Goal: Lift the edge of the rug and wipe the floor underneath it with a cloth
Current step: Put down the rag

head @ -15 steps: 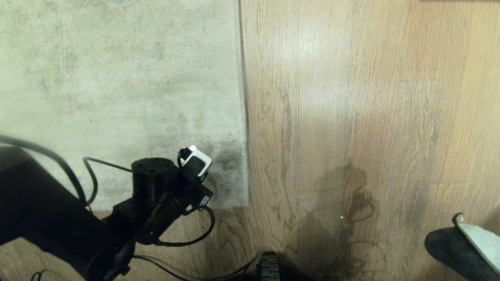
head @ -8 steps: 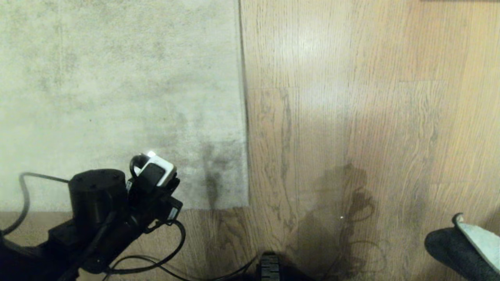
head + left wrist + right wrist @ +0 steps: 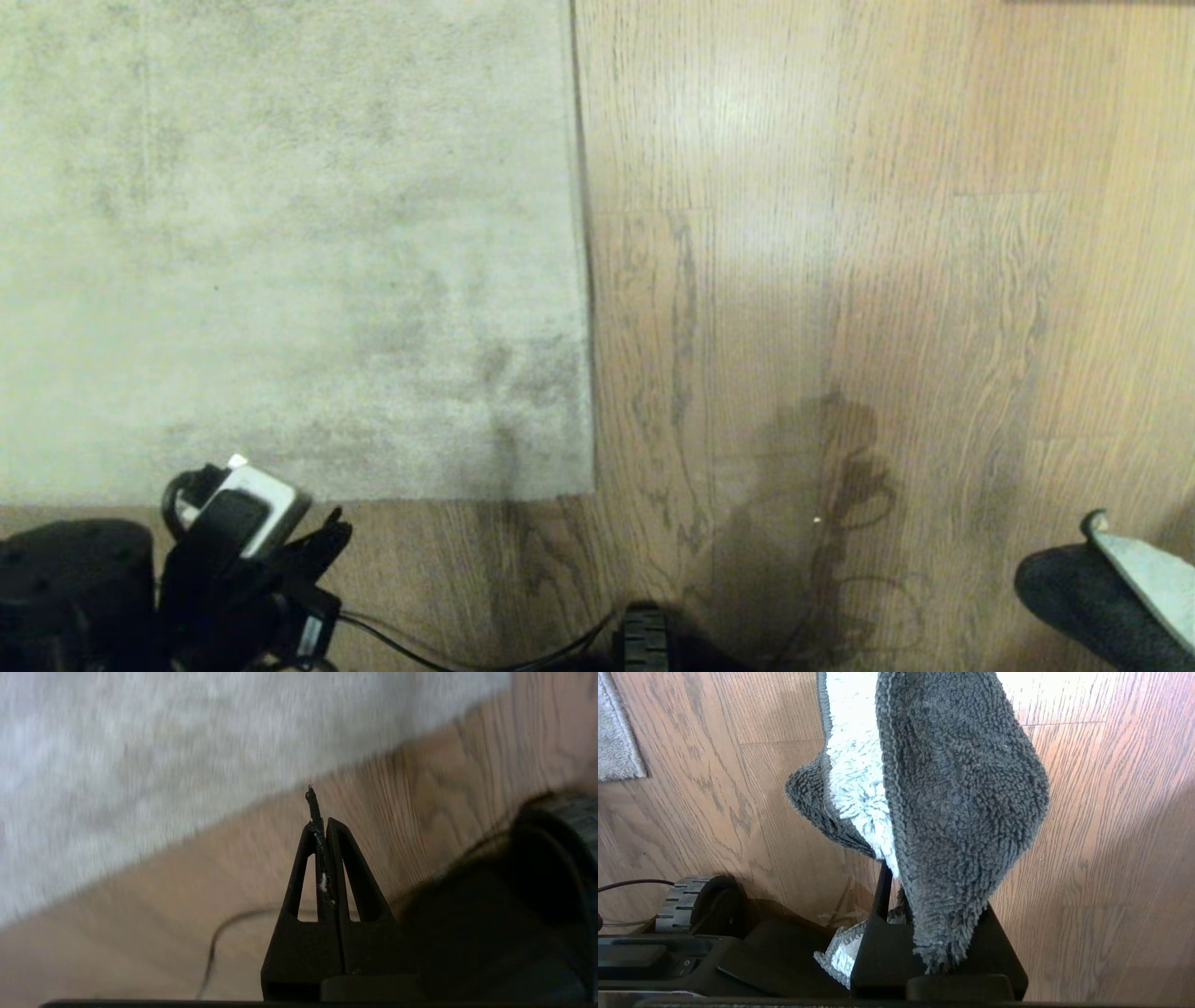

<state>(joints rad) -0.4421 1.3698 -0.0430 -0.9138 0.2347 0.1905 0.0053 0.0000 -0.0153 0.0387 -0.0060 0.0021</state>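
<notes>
The rug [image 3: 280, 243] lies flat on the floor [image 3: 840, 280], its near corner just ahead of the robot and not lifted. The left gripper [image 3: 322, 812] hangs low over bare planks just short of the rug's near edge, its fingers [image 3: 348, 858] pressed together with nothing between them. The right gripper [image 3: 896, 891] sits off to the right, clamped on the cloth [image 3: 952, 788], which drapes over it in a dark grey fold with a pale inner face — its end shows in the head view at the lower right.

To lift the edge well, I'd say the left gripper should first spread its fingers, come in low and flat at the thin border near the corner, slide one finger under the backing and pinch firmly, then raise it far enough for the cloth to pass beneath.

Compared with a second ago, the left arm has drawn back — it was over the rug's corner, and now sits at the lower left, off the rug.
</notes>
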